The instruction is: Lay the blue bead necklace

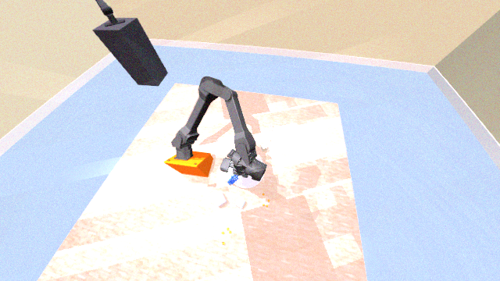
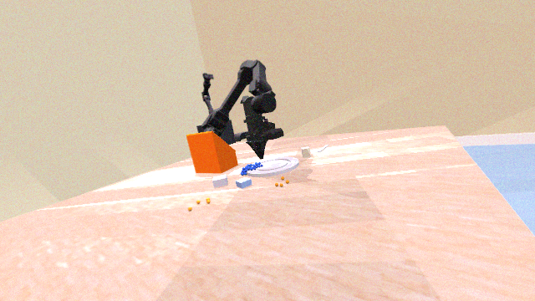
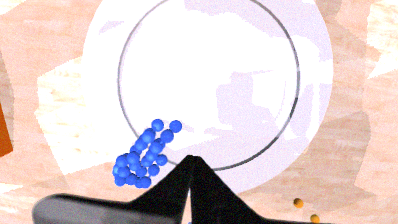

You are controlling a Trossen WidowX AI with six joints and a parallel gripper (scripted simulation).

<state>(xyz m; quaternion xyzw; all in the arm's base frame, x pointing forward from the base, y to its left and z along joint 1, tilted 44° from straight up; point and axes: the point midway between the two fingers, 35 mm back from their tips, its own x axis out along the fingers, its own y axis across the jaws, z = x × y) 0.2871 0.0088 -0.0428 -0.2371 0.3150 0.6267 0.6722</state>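
It looks like a robotics lab or test area, with a jointed arm (image 1: 240,117) (image 2: 236,94) on an orange block (image 1: 201,169) (image 2: 205,154) standing on a wood-grained tabletop (image 1: 289,234) (image 2: 313,242).

Pinkish wood-grain tabletop (image 1: 289,234) (image 2: 318,242) (image 3: 350,165): round board (image 1: 246,183) (image 2: 292,165) (image 3: 315,115), orange block (image 1: 201,169) (image 2: 205,155) (image 3: 4,137), small blocks, orange beads.

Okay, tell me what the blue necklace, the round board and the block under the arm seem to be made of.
Necklace: probably plastic or glass, given the smooth, rounded beads with soft highlights.
Round board: perhaps smooth plastic, pale and even, without grain.
Block: possibly painted wood or plastic, flat-faced, plain orange.
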